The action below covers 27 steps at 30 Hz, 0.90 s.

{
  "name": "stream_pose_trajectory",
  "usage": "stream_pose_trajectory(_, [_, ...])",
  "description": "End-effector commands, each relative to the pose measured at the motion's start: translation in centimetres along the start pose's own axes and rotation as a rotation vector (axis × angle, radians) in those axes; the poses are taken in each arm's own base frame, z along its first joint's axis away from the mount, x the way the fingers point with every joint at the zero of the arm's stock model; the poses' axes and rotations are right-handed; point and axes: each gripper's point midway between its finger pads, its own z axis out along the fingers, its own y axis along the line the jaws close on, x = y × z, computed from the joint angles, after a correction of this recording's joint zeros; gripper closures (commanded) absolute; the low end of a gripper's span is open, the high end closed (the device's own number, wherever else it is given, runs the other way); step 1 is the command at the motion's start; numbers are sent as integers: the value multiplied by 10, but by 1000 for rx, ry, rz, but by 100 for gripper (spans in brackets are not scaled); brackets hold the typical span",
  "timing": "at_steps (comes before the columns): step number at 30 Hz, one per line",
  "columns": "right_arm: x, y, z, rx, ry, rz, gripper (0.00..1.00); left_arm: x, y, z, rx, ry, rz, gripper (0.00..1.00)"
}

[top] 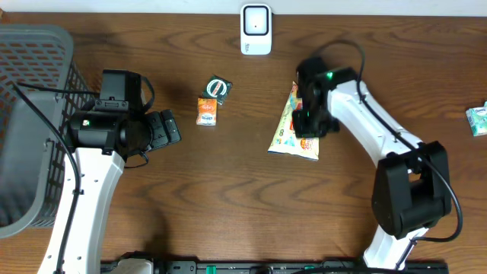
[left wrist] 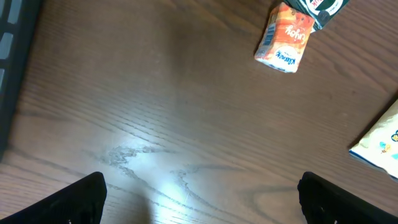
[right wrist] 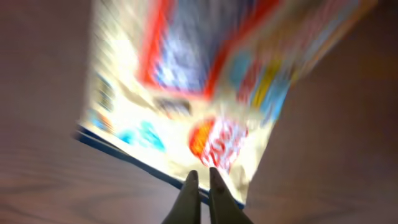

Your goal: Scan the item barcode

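Grained wooden table [top: 228, 190] bears a flat glossy pouch [top: 284, 138], right jaws closed above it, left jaws released.

Item: snack packet [right wrist: 205, 81], cream with red, blue and orange print, dark blue lower edge, heavily blurred. End effector [right wrist: 201, 173]: fingers pressed together, tips above the packet's lower edge; grip empty. Bench [right wrist: 50, 186]: brown wood, either side of the packet.

Left gripper [top: 169, 128] fingers spread wide apart, right gripper [right wrist: 203, 177] fingers pressed tightly together
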Motion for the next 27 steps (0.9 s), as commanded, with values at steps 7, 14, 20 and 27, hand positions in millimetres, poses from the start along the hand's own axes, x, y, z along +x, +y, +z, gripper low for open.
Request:
stream_pose_trajectory(7, [-61,10,-24,-42,-234,-7,81,0,2,0,-6,3,-3,2])
stream_pose_trajectory(14, [-73,3,-10,-10,-305,14,88,0,2,0,-6,3,-3,2])
stream_pose_trajectory(20, [-69,-22,18,88,-331,109,96,0,2,0,-6,3,-3,2])
stream_pose_trajectory(27, [-49,-31,53,97,-305,113,93,0,2,0,-6,3,-3,2])
